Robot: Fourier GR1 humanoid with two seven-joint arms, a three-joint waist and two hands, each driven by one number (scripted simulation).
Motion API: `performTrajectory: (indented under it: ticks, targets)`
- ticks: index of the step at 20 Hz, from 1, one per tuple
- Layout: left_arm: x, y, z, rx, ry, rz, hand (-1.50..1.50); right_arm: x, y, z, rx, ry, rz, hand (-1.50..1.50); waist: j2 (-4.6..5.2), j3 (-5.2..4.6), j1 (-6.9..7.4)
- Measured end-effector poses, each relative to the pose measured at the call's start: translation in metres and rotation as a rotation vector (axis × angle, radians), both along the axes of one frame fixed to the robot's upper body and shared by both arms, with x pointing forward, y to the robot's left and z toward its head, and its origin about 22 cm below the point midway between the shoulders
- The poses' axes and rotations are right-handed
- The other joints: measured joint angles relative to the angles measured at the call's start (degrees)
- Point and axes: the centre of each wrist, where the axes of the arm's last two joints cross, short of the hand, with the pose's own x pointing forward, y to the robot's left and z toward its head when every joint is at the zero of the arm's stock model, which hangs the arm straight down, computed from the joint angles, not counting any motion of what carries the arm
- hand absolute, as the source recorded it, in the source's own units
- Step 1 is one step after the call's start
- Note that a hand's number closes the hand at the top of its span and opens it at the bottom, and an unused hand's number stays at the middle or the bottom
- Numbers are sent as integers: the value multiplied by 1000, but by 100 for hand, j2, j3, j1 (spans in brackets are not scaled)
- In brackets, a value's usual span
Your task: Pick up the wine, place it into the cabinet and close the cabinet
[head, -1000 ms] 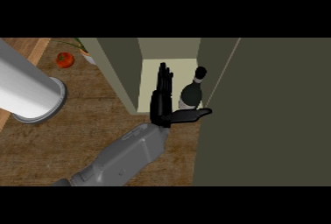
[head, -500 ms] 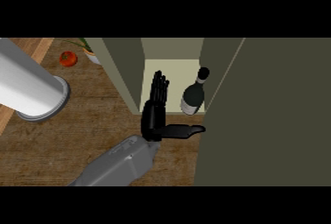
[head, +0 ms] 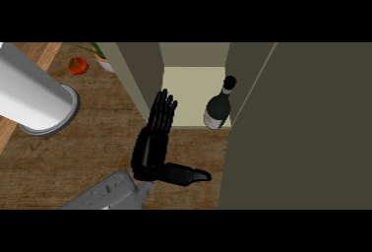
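Note:
The dark wine bottle [head: 216, 109] stands upright on the pale cabinet shelf [head: 184, 88], close to its front edge and right side. My left hand [head: 152, 147] is open, fingers straight and pointing toward the cabinet, thumb stretched out to the right. It hovers over the wooden counter, in front of the shelf and left of the bottle, apart from it and holding nothing. The olive cabinet door [head: 305, 123] stands open at the right. My right hand does not show.
A large white cylinder [head: 33, 98] stands on the counter at the left. A red tomato [head: 77, 65] and a potted plant [head: 103, 58] sit at the back left. The cabinet's left wall [head: 141, 74] rises beside my fingers.
My left hand has drawn back from the bottle, toward me and to the left. The bottle stays standing on the shelf.

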Motion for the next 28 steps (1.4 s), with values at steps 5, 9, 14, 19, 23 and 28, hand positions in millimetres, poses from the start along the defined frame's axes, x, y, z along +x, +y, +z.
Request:
performTrajectory:
  ticks: [5, 9, 14, 19, 23, 28]
  targets:
    - [-23, 27, 8, 3, -14, -55, -150, -6, -1, -3, -71, 5, 80, 150, 0, 0, -2]
    - [-39, 56, 19, -5, -22, -96, 150, -8, -1, -3, -148, -12, 151, 150, -3, 0, 6]
    - [-58, 88, 27, -9, -26, -117, 150, -12, 9, -11, -182, 29, 256, 150, -5, -1, 1]
    - [-73, 122, 40, -12, -17, -107, 150, -17, 31, -14, -157, 66, 376, 150, -12, -4, 30]
    - [-84, 149, 43, -13, -21, -78, -150, -26, 56, -16, -123, 104, 498, 150, -20, -7, 30]
    - [-103, 176, 43, -35, -21, -34, -150, -37, 89, -11, -100, 135, 605, 150, -33, -12, 55]
